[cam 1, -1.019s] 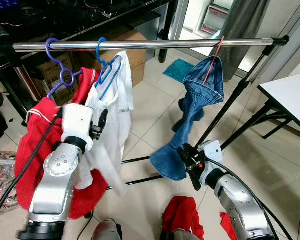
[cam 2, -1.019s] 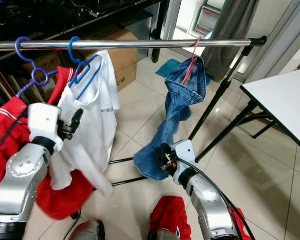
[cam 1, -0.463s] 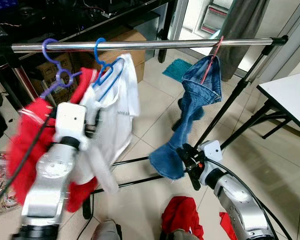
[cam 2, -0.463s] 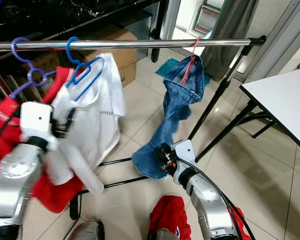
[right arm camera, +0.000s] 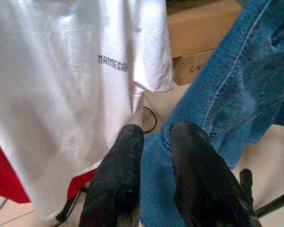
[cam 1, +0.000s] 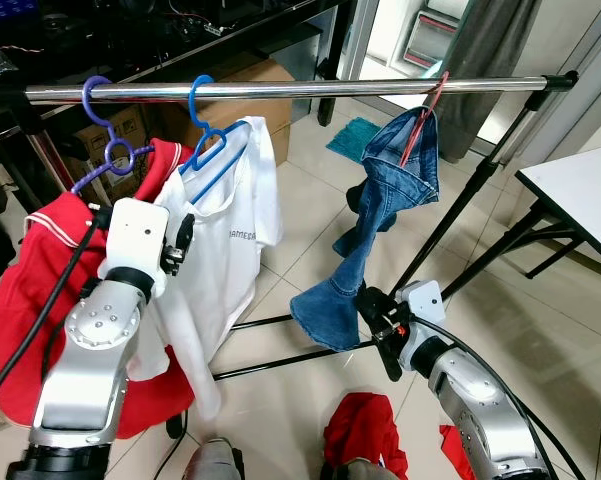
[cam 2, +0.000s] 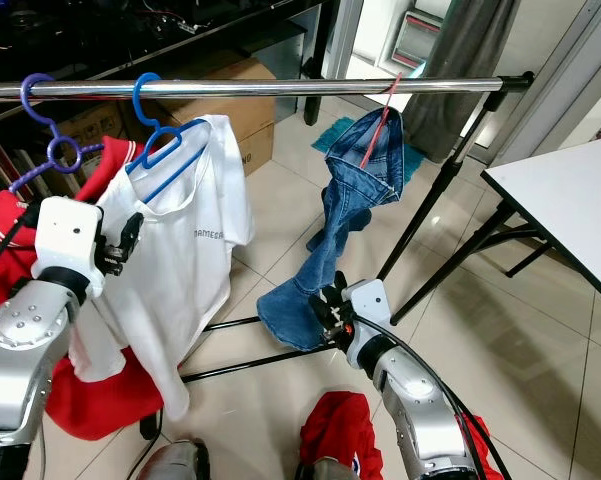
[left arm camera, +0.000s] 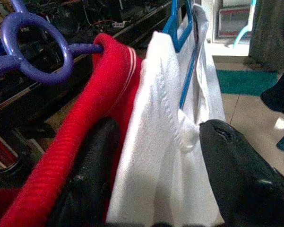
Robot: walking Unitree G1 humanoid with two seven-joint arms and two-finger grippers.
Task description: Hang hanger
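Head views: blue hanger (cam 1: 208, 140) with the white shirt (cam 1: 220, 250) has its hook on the steel rail (cam 1: 280, 88), next to the purple hanger (cam 1: 108, 150) carrying the red garment (cam 1: 50, 300). Jeans (cam 1: 380, 220) hang off a red hanger (cam 1: 425, 115) further right. Left gripper (cam 1: 180, 243) sits at the shirt's shoulder.

Left wrist view: fingers (left arm camera: 236, 165) spread wide either side of the shirt fabric, not clamping. To finish clean I'd back straight out so the pads don't drag the cloth or unseat the hook.

Right wrist view: right gripper (right arm camera: 153, 142) fingers nearly together, the jeans loose beyond the tips; not pinched. Keep it steady, no tugging on the rail.
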